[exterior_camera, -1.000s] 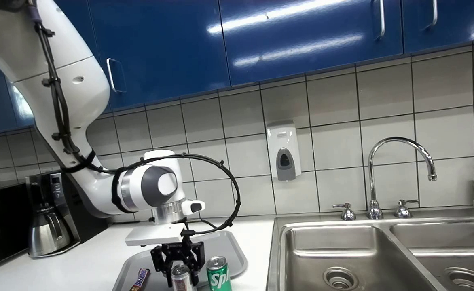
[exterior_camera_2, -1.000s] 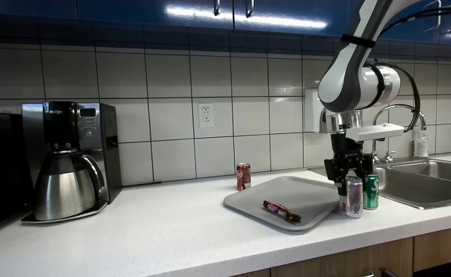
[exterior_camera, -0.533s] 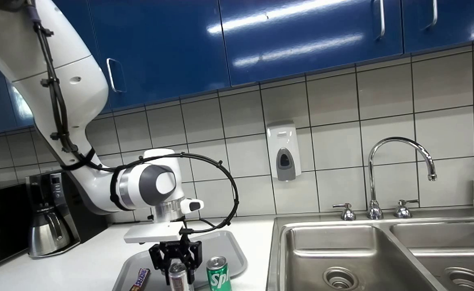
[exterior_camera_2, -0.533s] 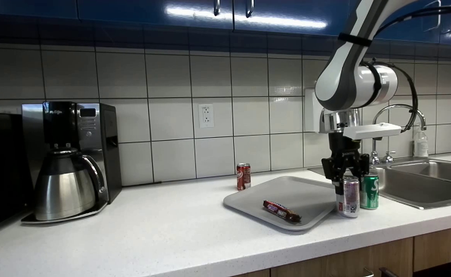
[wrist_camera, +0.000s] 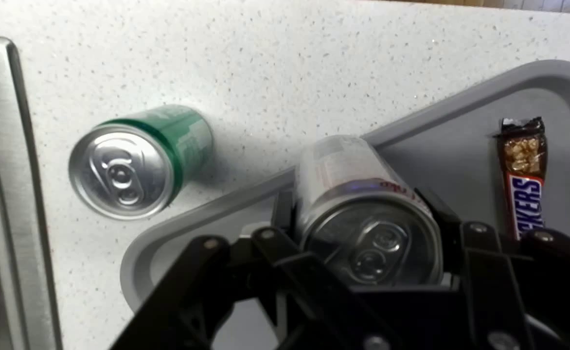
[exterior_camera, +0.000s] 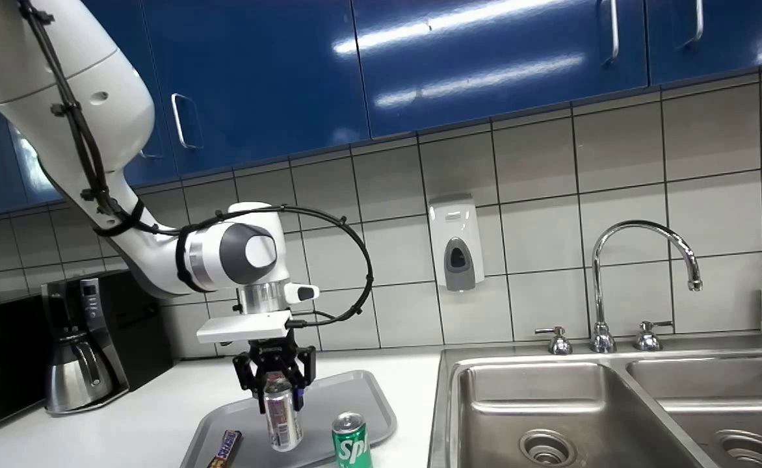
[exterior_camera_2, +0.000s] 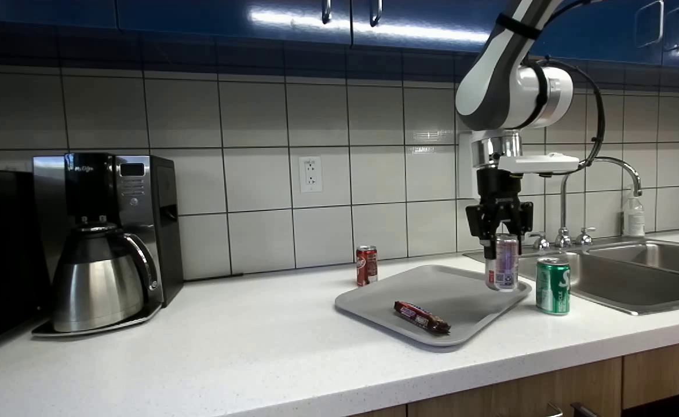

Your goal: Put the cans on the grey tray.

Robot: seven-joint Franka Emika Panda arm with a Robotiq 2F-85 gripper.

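Tiled wall [exterior_camera_2: 259,176]: pale, gridded in dark lines.
Upper cabinets [exterior_camera: 257,78]: glossy blue, silver handles [exterior_camera: 614,29].
Reflected light [exterior_camera: 480,80]: bright streaks gleam across the upper cabinets.
Counter [exterior_camera_2: 229,347]: speckled white.
Lower cabinets [exterior_camera_2: 583,381]: wood-grained.

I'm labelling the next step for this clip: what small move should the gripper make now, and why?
I'd probably ease the silvery can toward the middle of the tray before lowering it: the gripper holds it, apparently raised, and in the wrist view it cuts across the rim, with bare tray between it and the chocolate bar.
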